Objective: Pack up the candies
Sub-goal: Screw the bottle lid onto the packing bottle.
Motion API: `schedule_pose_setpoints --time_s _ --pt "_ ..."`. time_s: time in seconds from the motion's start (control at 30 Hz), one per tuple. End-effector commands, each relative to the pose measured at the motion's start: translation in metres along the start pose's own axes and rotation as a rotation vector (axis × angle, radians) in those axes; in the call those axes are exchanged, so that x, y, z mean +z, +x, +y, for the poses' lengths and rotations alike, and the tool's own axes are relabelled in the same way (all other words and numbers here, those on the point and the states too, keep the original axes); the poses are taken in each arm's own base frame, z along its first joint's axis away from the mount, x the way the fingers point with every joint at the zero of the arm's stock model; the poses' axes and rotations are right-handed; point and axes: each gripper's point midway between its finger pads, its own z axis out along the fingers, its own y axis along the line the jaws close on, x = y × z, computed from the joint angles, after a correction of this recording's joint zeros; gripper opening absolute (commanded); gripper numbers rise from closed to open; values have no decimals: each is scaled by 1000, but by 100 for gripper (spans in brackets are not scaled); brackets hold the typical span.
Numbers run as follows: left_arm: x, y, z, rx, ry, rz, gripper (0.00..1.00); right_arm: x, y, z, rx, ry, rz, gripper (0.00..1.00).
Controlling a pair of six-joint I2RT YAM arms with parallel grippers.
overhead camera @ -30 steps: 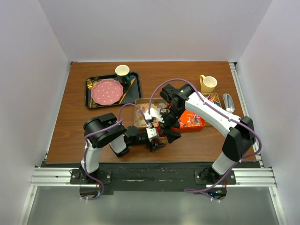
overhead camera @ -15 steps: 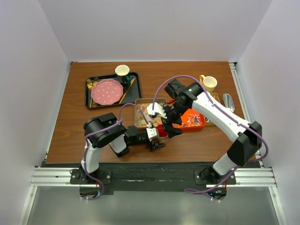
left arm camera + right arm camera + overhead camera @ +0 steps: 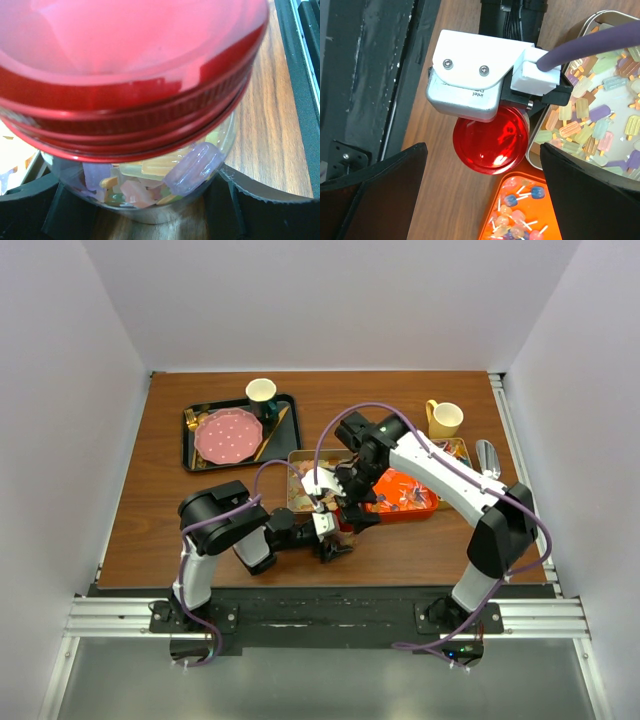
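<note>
My left gripper [image 3: 150, 212] is shut on a glass jar [image 3: 150, 195] with a red screw lid [image 3: 125, 100], its black fingers [image 3: 270, 205] pressed to both sides. Pastel candies [image 3: 192, 167] fill the jar. In the top view the jar [image 3: 343, 527] stands on the table at the front centre, held by the left gripper [image 3: 333, 540]. My right gripper [image 3: 485, 195] hangs open just above the red lid [image 3: 490, 145], touching nothing; from above it [image 3: 352, 510] sits over the jar. More pastel candies lie in a metal tin [image 3: 536, 152], and lollipop-like candies [image 3: 520, 220] in an orange tray [image 3: 502, 192].
The metal tin [image 3: 296, 456] and orange tray [image 3: 428, 510] sit just behind the jar. A black tray [image 3: 190, 445] with a pink plate [image 3: 228, 436] and a cup [image 3: 261, 392] is at the back left. A yellow mug [image 3: 445, 418] and a scoop [image 3: 488, 458] are at the right.
My right arm swung slightly right and back, then returned left over the jar, its jaws widening a little. The left gripper and jar have not moved.
</note>
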Motion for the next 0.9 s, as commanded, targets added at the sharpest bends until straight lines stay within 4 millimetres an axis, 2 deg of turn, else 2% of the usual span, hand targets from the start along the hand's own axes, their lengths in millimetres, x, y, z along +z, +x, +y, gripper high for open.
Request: schedule_pose_setpoints --time_s 0.0,0.53,0.87 --pt "-16 57 1 -101 -35 192 0 -1 -2 -2 -63 8 6 98" --pt "-16 58 2 -105 -37 194 0 16 9 -2 -15 42 15 80" --pt "-17 59 4 -104 -52 197 0 15 24 -5 171 181 37 66"
